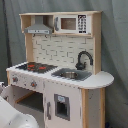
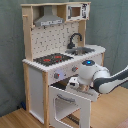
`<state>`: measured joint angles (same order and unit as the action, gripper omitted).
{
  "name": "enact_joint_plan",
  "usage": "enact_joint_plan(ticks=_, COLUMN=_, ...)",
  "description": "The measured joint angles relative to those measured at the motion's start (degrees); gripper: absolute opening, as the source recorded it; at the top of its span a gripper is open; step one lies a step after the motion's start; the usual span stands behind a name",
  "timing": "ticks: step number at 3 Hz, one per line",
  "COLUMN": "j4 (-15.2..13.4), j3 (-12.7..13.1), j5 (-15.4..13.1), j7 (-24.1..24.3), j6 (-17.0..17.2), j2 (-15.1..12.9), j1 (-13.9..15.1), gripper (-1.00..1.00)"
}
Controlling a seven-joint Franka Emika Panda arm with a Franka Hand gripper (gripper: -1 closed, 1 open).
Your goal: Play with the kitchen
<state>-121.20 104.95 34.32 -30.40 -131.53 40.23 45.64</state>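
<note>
The kitchen point(image 2: 60, 60) stands on the wood floor against a grey curtain point(image 2: 12, 50), and we see it in both exterior views. In the second exterior view its oven door point(image 2: 70, 106) hangs open toward us, and our arm point(image 2: 102, 80) reaches in from the right, gripper point(image 2: 73, 83) just behind that door. Whether its claw is apart or together, we cannot tell.

In the second exterior view we see our arm point(image 2: 111, 80) reaching in from the second exterior view's right, wrist bent downward. Our gripper point(image 2: 73, 84) points down; its finger state is unclear.
</note>
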Motion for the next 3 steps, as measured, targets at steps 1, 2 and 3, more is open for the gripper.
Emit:
enact_joint_plan(ticks=1, j4=0.0, j3=-4.1, j5=-3.1, j7=0.2, j6=1.6, j2=0.1, j1=-1.2, gripper=-1.00)
enact_joint_plan(ticks=2, j4=0.0, j3=-5.0, j5=-3.9, j7=0.3, j6=2.1, j2=0.1, j1=-1.5, gripper=1.00)
enact_joint_plan(ticks=3, j4=-0.1, j3=-8.9, j5=-7.3, j7=0.5, j6=4.5, j2=0.1, j1=-3.3, gripper=1.00)
